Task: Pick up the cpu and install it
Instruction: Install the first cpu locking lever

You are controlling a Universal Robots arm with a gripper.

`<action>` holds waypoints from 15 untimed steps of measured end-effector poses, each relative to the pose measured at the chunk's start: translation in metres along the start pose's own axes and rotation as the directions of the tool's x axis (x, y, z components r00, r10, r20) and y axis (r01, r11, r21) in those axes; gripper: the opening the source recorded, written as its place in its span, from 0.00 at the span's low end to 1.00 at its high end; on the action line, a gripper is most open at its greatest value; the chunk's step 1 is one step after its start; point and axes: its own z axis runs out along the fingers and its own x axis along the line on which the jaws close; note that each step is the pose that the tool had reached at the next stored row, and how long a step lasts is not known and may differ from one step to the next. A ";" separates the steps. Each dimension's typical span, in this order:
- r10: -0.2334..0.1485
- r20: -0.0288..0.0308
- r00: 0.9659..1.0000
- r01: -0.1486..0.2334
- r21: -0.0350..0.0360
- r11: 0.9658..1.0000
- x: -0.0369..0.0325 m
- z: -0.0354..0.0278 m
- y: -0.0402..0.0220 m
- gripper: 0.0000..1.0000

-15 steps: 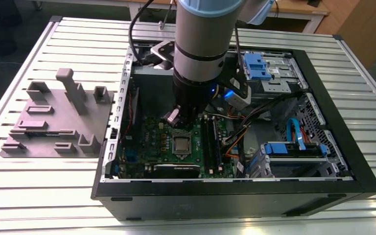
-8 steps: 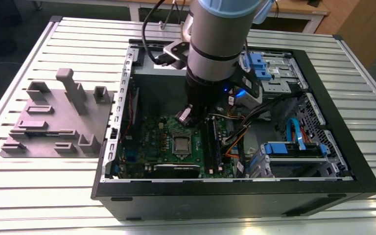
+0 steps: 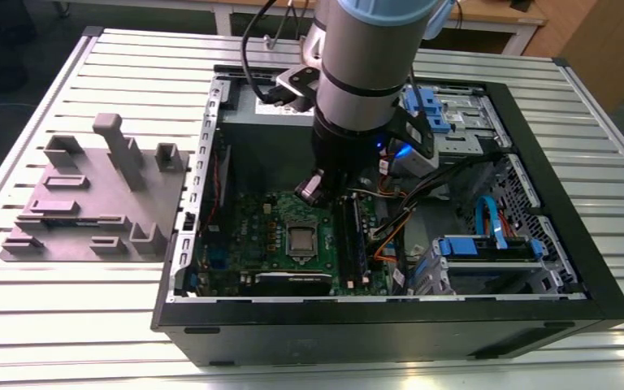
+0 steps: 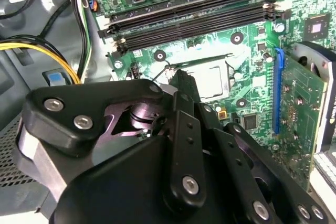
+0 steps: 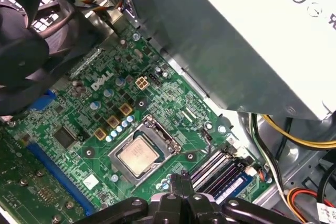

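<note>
The black claw [image 4: 181,85] hangs over the green board [image 4: 247,40], its tips above the shiny cpu [image 4: 212,80] in the socket.

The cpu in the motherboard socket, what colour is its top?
Silvery-grey metal with a pale thin rim; the cpu shows best in the first wrist view.

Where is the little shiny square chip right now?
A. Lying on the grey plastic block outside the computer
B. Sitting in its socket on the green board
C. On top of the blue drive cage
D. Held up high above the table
B: in the first wrist view the cpu lies flat inside the metal socket frame on the green motherboard, with the gripper close beside it.
</note>
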 end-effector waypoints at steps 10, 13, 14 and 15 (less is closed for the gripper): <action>0.000 0.000 1.000 0.000 0.000 1.000 -0.0147 0.0004 0.0016 0.10; 0.000 0.000 1.000 0.000 0.000 1.000 -0.0205 0.0007 0.0008 0.10; 0.000 0.000 1.000 0.000 0.000 1.000 -0.0224 0.0008 0.0010 0.10; 0.000 0.000 1.000 0.000 0.000 1.000 -0.0242 0.0009 0.0015 0.10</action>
